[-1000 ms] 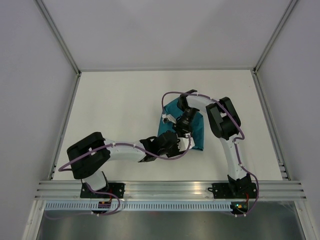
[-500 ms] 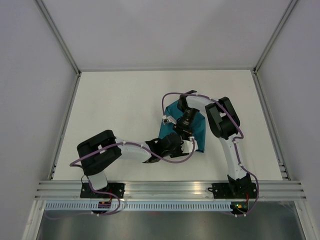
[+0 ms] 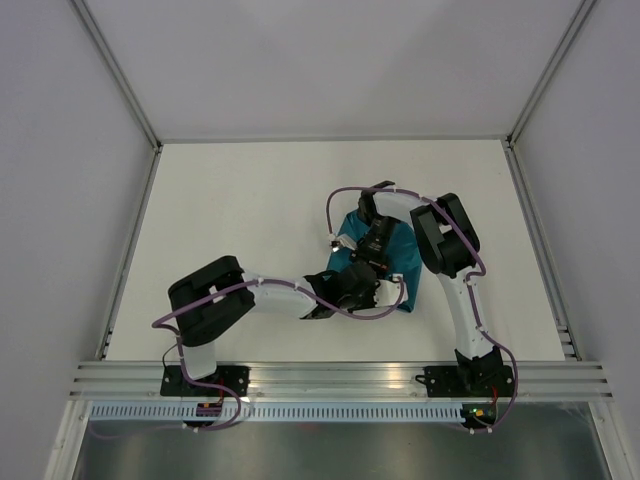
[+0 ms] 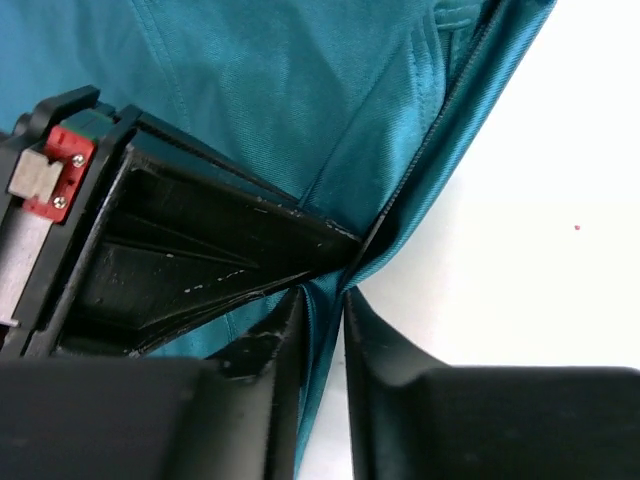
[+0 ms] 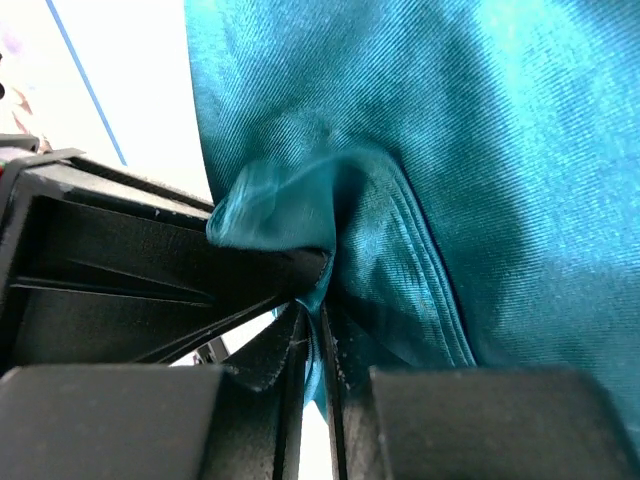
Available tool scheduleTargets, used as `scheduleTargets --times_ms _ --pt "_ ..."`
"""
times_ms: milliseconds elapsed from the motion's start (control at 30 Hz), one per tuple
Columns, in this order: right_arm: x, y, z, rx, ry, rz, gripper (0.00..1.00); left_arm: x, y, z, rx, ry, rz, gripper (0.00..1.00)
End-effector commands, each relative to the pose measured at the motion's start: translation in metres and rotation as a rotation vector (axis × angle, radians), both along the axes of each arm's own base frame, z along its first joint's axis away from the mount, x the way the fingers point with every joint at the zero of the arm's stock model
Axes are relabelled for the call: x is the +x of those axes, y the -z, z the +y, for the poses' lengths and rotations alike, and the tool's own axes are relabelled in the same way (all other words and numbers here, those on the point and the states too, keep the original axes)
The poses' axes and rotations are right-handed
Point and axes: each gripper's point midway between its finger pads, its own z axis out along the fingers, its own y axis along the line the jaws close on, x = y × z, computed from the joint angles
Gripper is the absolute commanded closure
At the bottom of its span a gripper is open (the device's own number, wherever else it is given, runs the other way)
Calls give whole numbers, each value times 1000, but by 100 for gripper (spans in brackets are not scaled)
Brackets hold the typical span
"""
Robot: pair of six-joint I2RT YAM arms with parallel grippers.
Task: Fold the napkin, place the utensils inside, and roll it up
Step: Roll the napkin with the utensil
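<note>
The teal napkin lies bunched on the white table right of centre, partly under both wrists. My left gripper sits at the napkin's near edge. In the left wrist view its fingers stand close together with a folded edge of the napkin running between them. My right gripper is over the cloth's middle. In the right wrist view its jaws pinch a raised fold of the napkin. The utensils are out of view.
Grey panels wall in the table at the back and on both sides. An aluminium rail runs along the near edge by the arm bases. Purple cables loop off both arms. The two wrists are close together over the cloth.
My left arm has reached further right and its jaws have closed onto the napkin's near edge. The cloth has bunched and shifted slightly right. The right jaws have tightened a little.
</note>
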Motion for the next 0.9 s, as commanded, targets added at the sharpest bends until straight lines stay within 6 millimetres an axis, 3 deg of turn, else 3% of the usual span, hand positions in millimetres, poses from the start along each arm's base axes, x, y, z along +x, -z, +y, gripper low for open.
scheduleTargets --times_ms 0,100,233,333,533,867 --pt "47 74 -12 -25 -135 -262 83 -19 34 8 96 23 127 77" --pt "49 71 -10 -20 -125 -275 82 -21 38 10 110 8 155 85" --pt "54 61 -9 -2 -95 -296 73 -26 43 7 111 2 213 94" --pt "61 46 -6 29 -66 -328 59 -29 46 9 118 -14 258 95" --pt "76 6 -8 88 4 -386 47 -22 45 10 86 -63 331 98" --pt "88 -36 -24 171 110 -442 41 -21 36 11 22 -69 478 98"
